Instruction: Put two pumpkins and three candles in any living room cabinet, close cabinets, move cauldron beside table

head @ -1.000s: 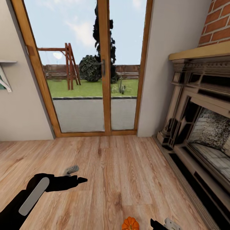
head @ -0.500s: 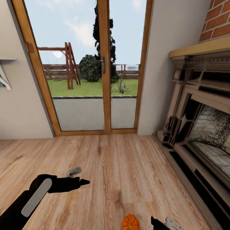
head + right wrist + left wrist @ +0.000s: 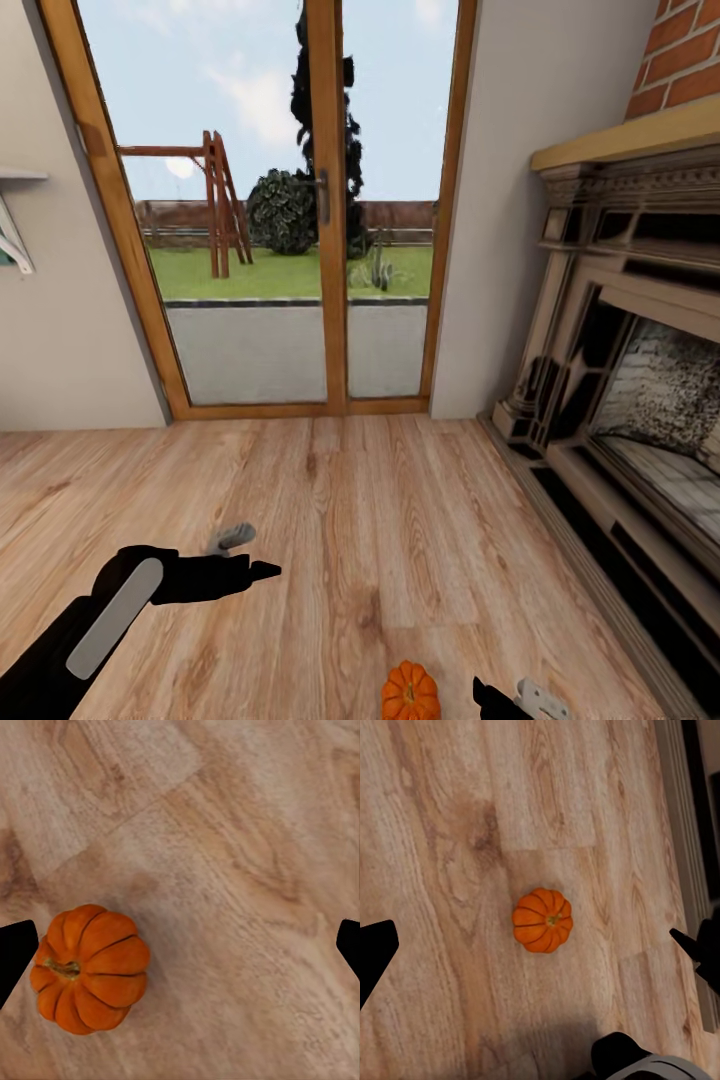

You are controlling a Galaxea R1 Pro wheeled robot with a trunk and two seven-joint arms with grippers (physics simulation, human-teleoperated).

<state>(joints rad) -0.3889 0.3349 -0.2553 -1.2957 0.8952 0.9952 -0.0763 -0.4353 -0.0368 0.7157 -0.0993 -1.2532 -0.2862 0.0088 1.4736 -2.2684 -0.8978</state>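
While pumpkin [image 3: 410, 691] sits alone on wood floor [image 3: 400, 520] near fireplace [image 3: 640, 400], right hand [image 3: 180, 945] hangs spread above it, offset, likely lining up grasp; left hand [image 3: 536, 952] empty, fingers apart.

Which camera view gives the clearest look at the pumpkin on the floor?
The right wrist view: the pumpkin is large, whole, with ribs and stem clear. The left wrist view also shows it whole but smaller, lying on bare wood floor. In the head view it sits at the bottom edge, partly cut off.
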